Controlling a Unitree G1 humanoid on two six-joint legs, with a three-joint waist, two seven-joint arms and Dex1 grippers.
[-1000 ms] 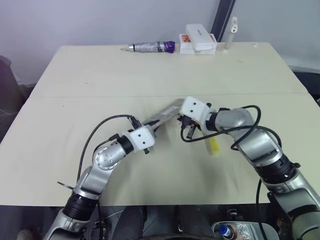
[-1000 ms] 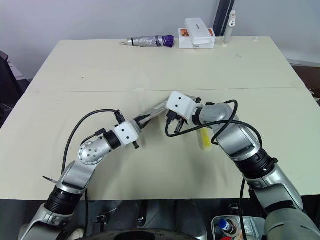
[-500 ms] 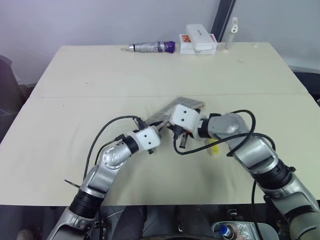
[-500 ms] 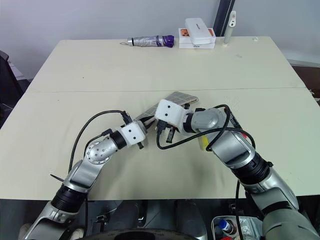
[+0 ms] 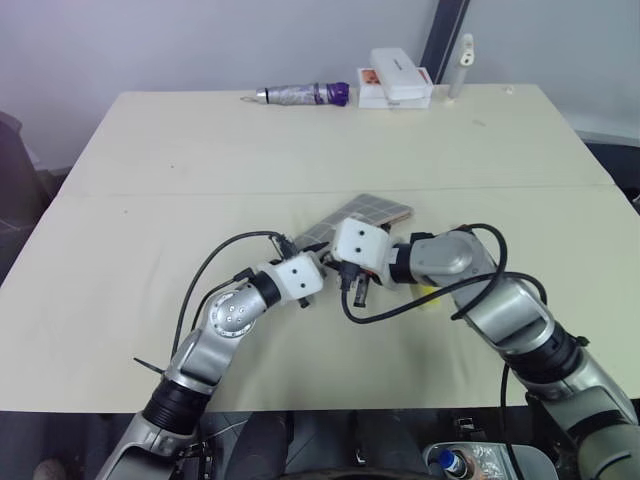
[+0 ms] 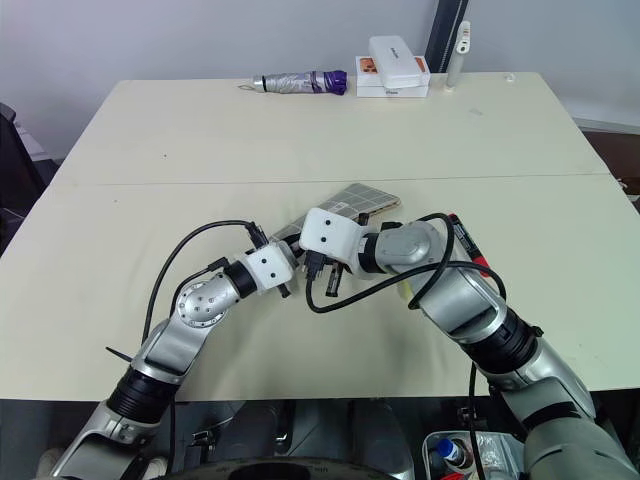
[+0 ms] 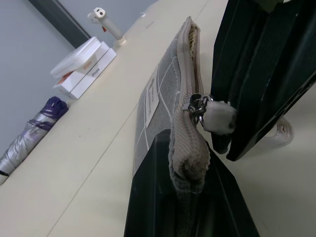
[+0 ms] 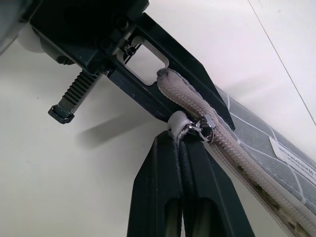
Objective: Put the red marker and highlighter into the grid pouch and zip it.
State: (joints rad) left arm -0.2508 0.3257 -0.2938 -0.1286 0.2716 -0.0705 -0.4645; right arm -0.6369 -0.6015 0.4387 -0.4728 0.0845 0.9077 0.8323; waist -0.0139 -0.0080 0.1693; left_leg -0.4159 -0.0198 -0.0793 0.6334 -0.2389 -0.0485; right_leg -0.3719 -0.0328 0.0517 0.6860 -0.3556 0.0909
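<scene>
Pouch fabric looks soft; left gripper clamps its end, right gripper pinches zipper tab.

highlighter: mostly hidden by right arm; grid pouch: near end covered

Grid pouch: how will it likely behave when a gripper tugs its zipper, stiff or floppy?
Probably floppy: the grid pouch is woven fabric, and its zipper edge bends where the left gripper clamps its end. It looks thin and flat, so likely light. The weave should resist slipping, but it may bunch if the right gripper, pinching the zipper tab, pulls.
</scene>
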